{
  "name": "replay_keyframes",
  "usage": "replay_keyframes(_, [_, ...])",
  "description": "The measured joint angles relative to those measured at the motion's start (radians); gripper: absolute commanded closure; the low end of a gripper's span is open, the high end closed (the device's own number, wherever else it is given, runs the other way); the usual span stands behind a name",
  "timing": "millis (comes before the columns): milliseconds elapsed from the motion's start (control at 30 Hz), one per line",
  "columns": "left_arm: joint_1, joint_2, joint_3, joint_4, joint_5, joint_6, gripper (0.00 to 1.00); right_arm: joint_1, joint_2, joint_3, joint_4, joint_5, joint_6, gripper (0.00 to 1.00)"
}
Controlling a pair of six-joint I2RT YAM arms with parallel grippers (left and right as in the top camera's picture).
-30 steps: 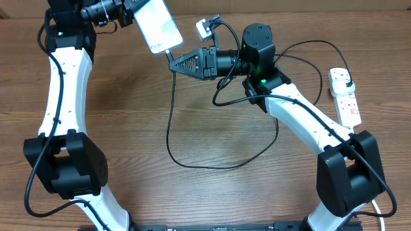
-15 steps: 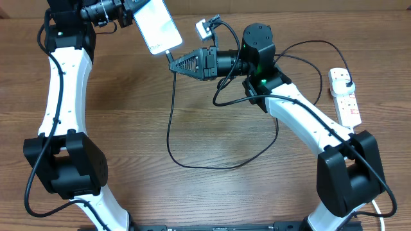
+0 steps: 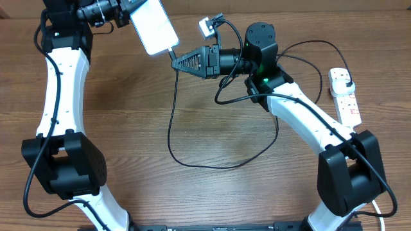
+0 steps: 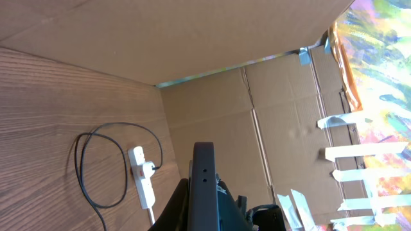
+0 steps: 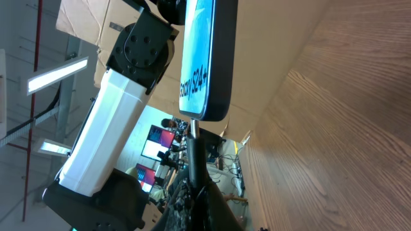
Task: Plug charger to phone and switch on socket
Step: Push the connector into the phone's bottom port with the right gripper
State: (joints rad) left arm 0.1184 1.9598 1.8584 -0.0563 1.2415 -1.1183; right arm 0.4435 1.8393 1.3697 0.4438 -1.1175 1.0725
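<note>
The phone [image 3: 153,25] is held up over the table's far edge, screen bright, with my left gripper [image 3: 126,11] shut on its upper end. In the left wrist view only the phone's dark edge [image 4: 204,183] shows between the jaws of that left gripper [image 4: 204,208]. My right gripper [image 3: 176,61] is shut on the charger's connector [image 5: 192,144], whose tip meets the phone's [image 5: 205,58] bottom edge; how deep it sits I cannot tell. The charger cable [image 3: 171,128] hangs down, loops across the table and ends in a white plug [image 3: 347,81] in the socket [image 3: 347,102] at the far right.
A small white box [image 3: 205,27] with a black lead sits on the right arm just to the right of the phone. The socket [image 4: 142,179] and a cable loop [image 4: 87,163] also show in the left wrist view. Cardboard walls [image 4: 212,38] stand behind the table.
The phone and my left gripper have shifted slightly left. My right gripper moved slightly right with the connector, staying at the phone's bottom edge.
</note>
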Motion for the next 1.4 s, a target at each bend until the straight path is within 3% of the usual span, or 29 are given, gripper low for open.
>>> replay_keyframes(1400, [-0.019, 0.000, 0.000, -0.049, -0.061, -0.012, 0.96, 0.000, 0.000, 0.000, -0.012, 0.006, 0.000, 0.96])
